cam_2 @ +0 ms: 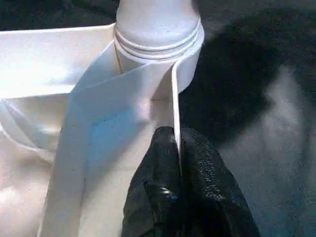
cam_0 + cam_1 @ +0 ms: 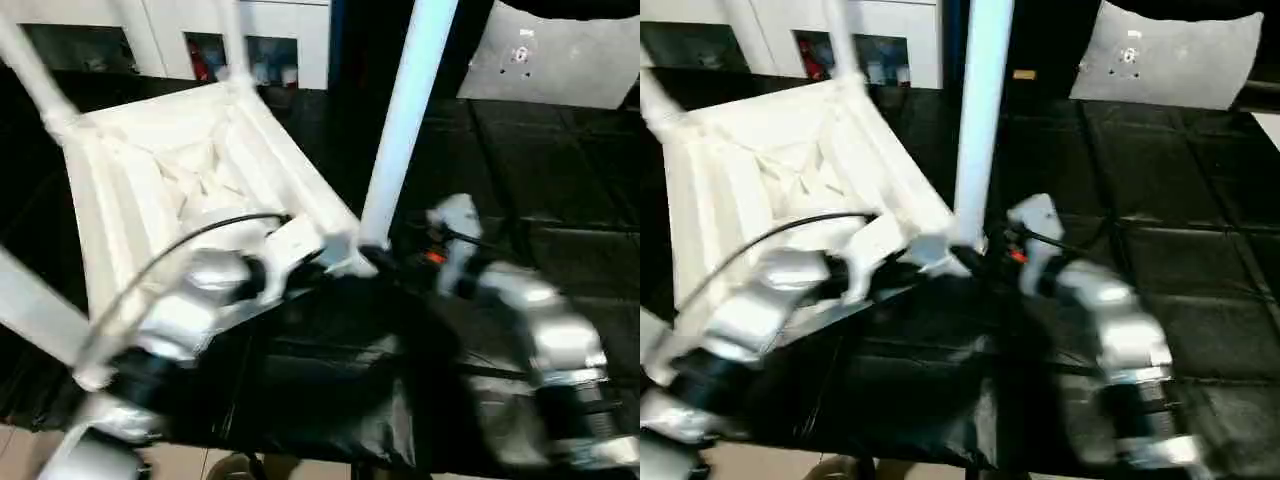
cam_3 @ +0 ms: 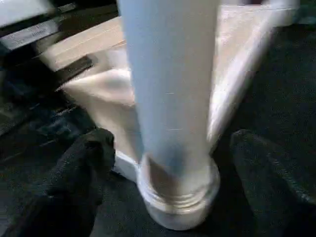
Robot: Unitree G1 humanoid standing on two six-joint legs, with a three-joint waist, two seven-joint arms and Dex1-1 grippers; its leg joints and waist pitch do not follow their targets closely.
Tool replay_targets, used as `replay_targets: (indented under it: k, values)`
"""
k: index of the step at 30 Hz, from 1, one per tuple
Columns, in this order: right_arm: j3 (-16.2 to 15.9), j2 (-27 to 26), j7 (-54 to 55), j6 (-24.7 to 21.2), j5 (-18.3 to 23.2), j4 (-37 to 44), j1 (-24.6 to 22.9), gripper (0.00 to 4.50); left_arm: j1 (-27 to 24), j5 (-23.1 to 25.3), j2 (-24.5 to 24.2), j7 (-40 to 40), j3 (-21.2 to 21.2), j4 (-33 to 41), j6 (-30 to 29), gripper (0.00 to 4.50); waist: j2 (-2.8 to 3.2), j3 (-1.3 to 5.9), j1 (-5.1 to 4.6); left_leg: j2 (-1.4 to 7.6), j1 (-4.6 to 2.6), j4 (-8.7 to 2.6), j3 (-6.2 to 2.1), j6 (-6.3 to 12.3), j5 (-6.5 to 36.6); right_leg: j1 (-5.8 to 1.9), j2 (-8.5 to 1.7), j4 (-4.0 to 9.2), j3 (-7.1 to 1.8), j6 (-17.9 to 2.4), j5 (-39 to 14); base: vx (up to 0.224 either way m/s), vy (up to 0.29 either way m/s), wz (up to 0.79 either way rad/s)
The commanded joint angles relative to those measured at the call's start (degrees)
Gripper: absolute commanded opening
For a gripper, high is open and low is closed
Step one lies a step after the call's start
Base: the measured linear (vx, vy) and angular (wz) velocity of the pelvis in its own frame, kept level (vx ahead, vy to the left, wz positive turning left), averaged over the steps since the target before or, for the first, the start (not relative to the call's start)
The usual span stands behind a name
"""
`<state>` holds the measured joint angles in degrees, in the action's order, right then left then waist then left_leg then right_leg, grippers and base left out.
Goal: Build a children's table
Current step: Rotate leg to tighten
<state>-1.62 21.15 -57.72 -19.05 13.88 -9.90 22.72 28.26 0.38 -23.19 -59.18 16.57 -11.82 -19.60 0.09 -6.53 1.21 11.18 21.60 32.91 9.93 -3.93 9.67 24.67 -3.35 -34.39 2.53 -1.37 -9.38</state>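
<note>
1. Tabletop (image 2: pixel 170 190) lies upside down on the black work surface (image 2: pixel 560 250), ribbed underside up, tilted toward the camera. Legs already stand in the far corner sockets; another leg shows at the near left edge of the head view.
2. Leg (image 2: pixel 405 110) at the corner nearest the robot's right stands close to upright, long axis rising out of the top of the head view. Its threaded base sits in the rounded corner socket (image 1: pixel 158 34).
3. Left gripper (image 1: pixel 177 163): clenched on the thin rim wall of the tabletop, one finger on each side, just beside that socket. It appears to be steadying the top.
4. Right gripper (image 3: pixel 168 163): released, fingers (image 3: pixel 81 163) spread well apart to either side of the leg's base, not touching it as far as I can tell.
5. Key relation: the leg lies straight ahead of the right gripper, between its fingers, axis crosswise to them. The right arm is the nearer to the leg; judged next move is closing on it to turn or press it home.
6. Risk: seating depth of the thread cannot be judged.
</note>
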Motion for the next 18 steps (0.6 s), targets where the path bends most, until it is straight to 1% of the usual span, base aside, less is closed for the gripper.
replay_targets:
  k: [1,2,3,5,6,7,8,9,10,11,12,14,15,17,18]
  values:
    - [-1.73,2.19,-7.33,2.19,1.64,-1.36,0.93,3.96,-0.16,-2.29,-1.86,-7.35,1.72,0.85,4.72,0.00,-0.08,4.77,0.33,1.41,-0.69,-2.55,0.09,6.68,7.50,-4.17,-3.47,3.53,-2.33,-14.79,-7.06,0.000,0.000,0.00]
    - [-2.35,2.91,-9.54,2.68,2.08,-1.95,1.23,3.96,-0.20,-2.43,-2.83,-9.02,2.18,0.59,5.98,0.00,-0.10,4.75,0.44,1.44,-0.75,-2.57,0.10,6.60,7.90,-4.14,-3.47,3.58,-2.33,-14.75,-7.50,0.000,0.000,0.00]
    - [-2.70,3.26,-10.68,2.95,2.27,-2.27,1.40,3.96,-0.20,-2.49,-3.35,-9.92,2.42,0.45,6.68,0.00,-0.04,4.71,0.70,1.53,-0.95,-2.59,0.14,6.40,8.30,-3.96,-3.44,3.55,-2.35,-14.88,-7.88,0.000,0.000,0.00]
    - [-4.61,4.53,-15.75,4.70,2.47,-4.40,2.48,3.96,0.02,-2.89,-5.65,-14.01,3.45,-0.39,8.98,0.00,-0.11,4.69,1.12,1.66,-0.99,-2.61,0.12,6.00,8.80,-3.82,-3.48,3.45,-2.26,-14.81,-8.81,0.000,0.000,0.00]
    - [-5.12,4.59,-16.94,4.95,2.48,-5.20,2.89,3.96,0.06,-3.06,-6.28,-15.38,3.81,-0.46,9.59,0.00,-0.25,4.64,1.05,1.63,-0.89,-2.61,0.20,5.87,8.88,-3.85,-3.45,3.47,-2.33,-14.74,-8.92,0.000,0.000,0.00]
    - [-5.47,4.51,-17.92,4.85,2.59,-5.88,3.28,3.96,0.11,-3.16,-6.74,-16.43,4.06,-0.53,10.10,0.00,-0.12,4.63,1.32,1.71,-0.97,-2.64,0.18,5.60,9.12,-3.80,-3.53,3.44,-2.31,-14.65,-9.63,0.000,0.000,0.00]
    - [-5.62,4.37,-18.59,4.69,2.64,-6.37,3.58,3.96,0.16,-3.21,-7.02,-17.16,4.20,-0.60,10.27,0.00,-0.11,4.64,1.37,1.73,-0.91,-2.60,0.19,5.52,9.06,-3.78,-3.53,3.38,-2.34,-14.70,-9.61,0.000,0.000,0.00]
    - [-6.26,4.02,-19.63,4.53,2.46,-7.24,4.19,3.69,0.36,-3.06,-7.45,-17.90,4.46,-0.73,10.13,0.00,-0.11,4.59,1.53,1.76,-0.87,-2.59,0.21,5.25,8.97,-3.68,-3.50,3.32,-2.36,-14.76,-9.71,0.000,0.000,0.00]
    - [-6.26,4.02,-19.63,4.53,2.46,-7.24,4.19,3.62,0.36,-3.06,-7.45,-17.90,4.46,-0.73,10.13,0.00,-0.10,4.57,1.62,1.79,-0.88,-2.59,0.18,5.08,9.20,-3.64,-3.53,3.30,-2.34,-14.79,-10.03,0.000,0.000,0.00]
    - [-7.36,3.62,-21.08,4.80,2.11,-8.56,5.06,3.62,0.66,-2.91,-7.89,-18.60,4.75,-1.07,10.47,0.00,-0.17,4.57,1.86,1.77,-0.91,-2.57,0.14,4.65,9.76,-3.59,-3.65,3.32,-2.32,-14.51,-11.35,0.000,0.000,0.00]
    - [-7.82,3.47,-21.58,5.17,1.95,-9.37,5.53,3.56,0.77,-2.88,-8.03,-18.96,4.78,-1.32,10.84,0.00,-0.16,4.47,1.82,1.80,-0.81,-2.64,0.12,4.47,10.03,-3.58,-3.67,3.40,-2.32,-14.34,-12.07,0.000,0.000,0.00]
    - [-8.40,3.30,-22.49,5.64,1.89,-10.67,6.32,3.27,0.98,-2.96,-8.19,-19.45,4.85,-1.64,11.31,0.00,-0.27,4.40,1.91,1.77,-0.89,-2.64,0.14,3.90,10.69,-3.47,-3.72,3.59,-2.41,-13.69,-13.91,0.000,0.000,0.00]
    - [-8.64,3.27,-22.90,5.95,1.87,-11.31,6.70,3.14,1.07,-3.05,-8.29,-19.70,4.88,-1.81,11.56,0.00,-0.29,4.37,1.84,1.69,-0.80,-2.64,0.11,3.68,11.15,-3.49,-3.76,3.69,-2.40,-13.44,-15.05,0.000,0.000,0.00]
    - [-8.97,3.20,-23.83,6.38,1.92,-12.50,7.43,3.08,1.22,-3.19,-8.46,-20.17,4.90,-2.13,12.05,0.00,-0.43,4.42,1.92,1.64,-0.78,-2.59,0.10,3.52,11.06,-3.49,-3.78,3.74,-2.42,-13.03,-15.59,0.000,0.000,0.00]
    - [-9.10,3.22,-24.82,6.47,2.06,-13.53,8.06,2.83,1.34,-3.27,-8.55,-20.50,4.90,-2.35,12.35,0.00,-0.39,4.46,1.92,1.65,-0.71,-2.60,0.08,3.53,10.72,-3.53,-3.75,3.67,-2.41,-12.85,-15.40,0.000,0.000,0.00]
